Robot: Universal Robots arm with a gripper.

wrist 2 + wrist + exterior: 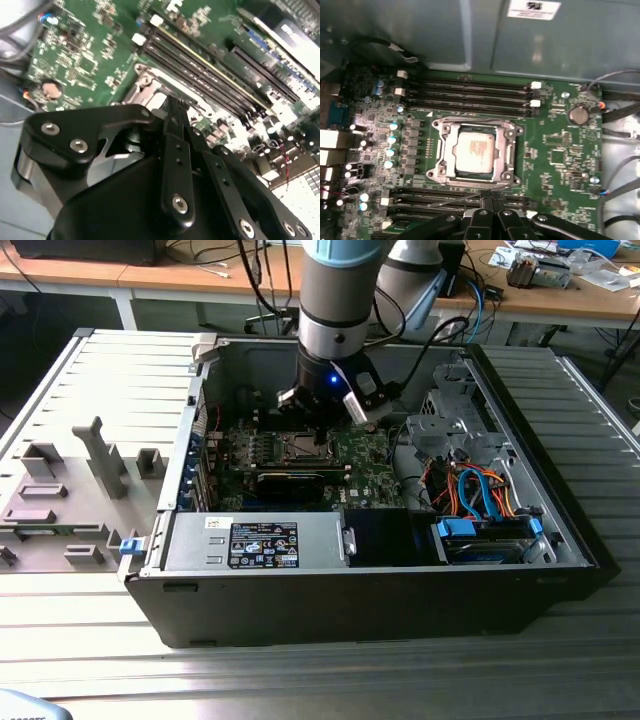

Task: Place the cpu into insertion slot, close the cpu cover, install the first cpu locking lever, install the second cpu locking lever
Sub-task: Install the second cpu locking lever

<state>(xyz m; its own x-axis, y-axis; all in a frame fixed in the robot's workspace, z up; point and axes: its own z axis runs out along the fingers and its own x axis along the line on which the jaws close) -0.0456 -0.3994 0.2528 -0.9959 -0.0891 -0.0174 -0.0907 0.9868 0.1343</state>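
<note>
In the first wrist view the cpu (475, 150) lies flat in the insertion slot (518, 131) on the green board. The cpu cover (448, 152) is folded down over it, and the chip's silver top shows through its window. My gripper (492, 196) is shut, its tips right beside the slot's edge. A thin wire locking lever (452, 200) slants away from the socket and runs past my fingertips; I cannot tell whether it is pinched. In the second wrist view the shut gripper (175, 104) is against the socket's metal frame (146, 86). In the exterior view my gripper (316, 425) hovers over the slot (301, 447).
The board sits deep inside an open computer case (360, 585). Rows of memory slots (470, 92) run on both sides of the socket. A black labelled box (262, 544) stands at the case front, drive cables (480, 490) on the exterior view's right, a grey fixture plate (80, 480) on its left.
</note>
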